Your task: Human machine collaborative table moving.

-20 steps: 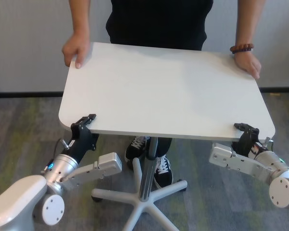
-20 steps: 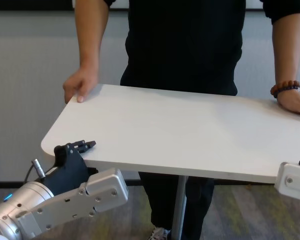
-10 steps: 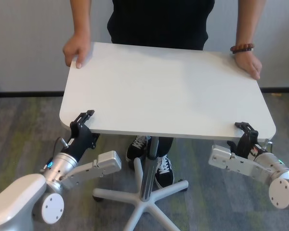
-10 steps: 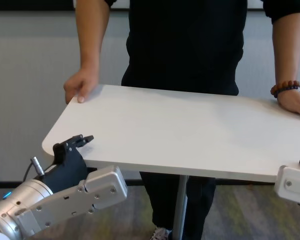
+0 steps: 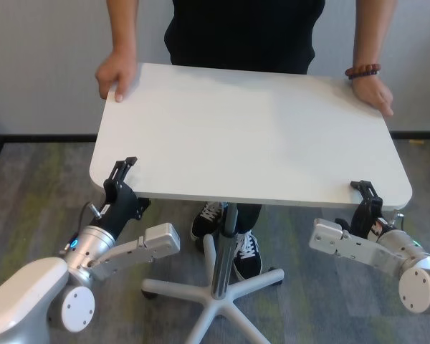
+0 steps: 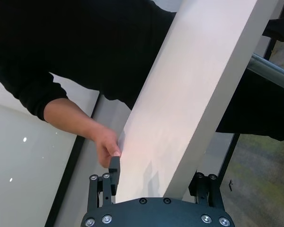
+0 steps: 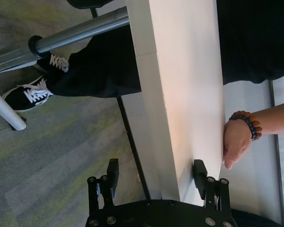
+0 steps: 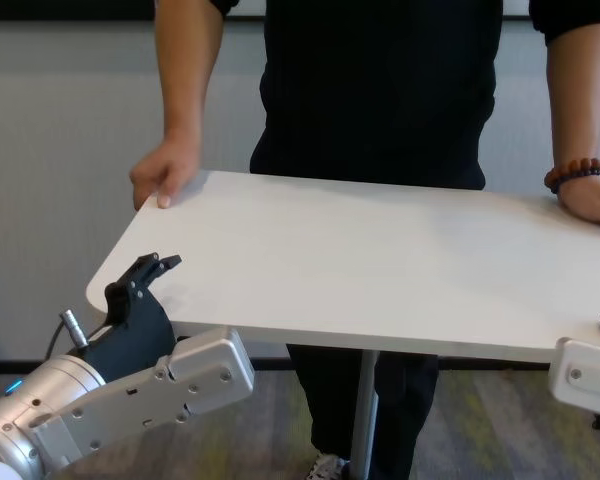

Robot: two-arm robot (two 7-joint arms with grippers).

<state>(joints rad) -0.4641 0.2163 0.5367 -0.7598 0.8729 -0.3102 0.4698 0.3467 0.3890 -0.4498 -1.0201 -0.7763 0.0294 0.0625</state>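
I see the white tabletop (image 5: 247,132) level on its slim metal pole (image 5: 222,251), right in front of me. My left hand (image 5: 122,174) sits at the near left corner, fingers spread wide above and below the edge, clear of the board. My right hand (image 5: 365,193) brackets the near right corner, also opened wide, gripping nothing. Across from me the human (image 5: 244,32) in a black shirt rests both palms on the far corners, a brown beaded bracelet (image 5: 362,71) on one wrist. Black sneakers (image 5: 229,233) stand by the white star base (image 5: 215,304) on grey carpet. I can't read any writing or labels anywhere.
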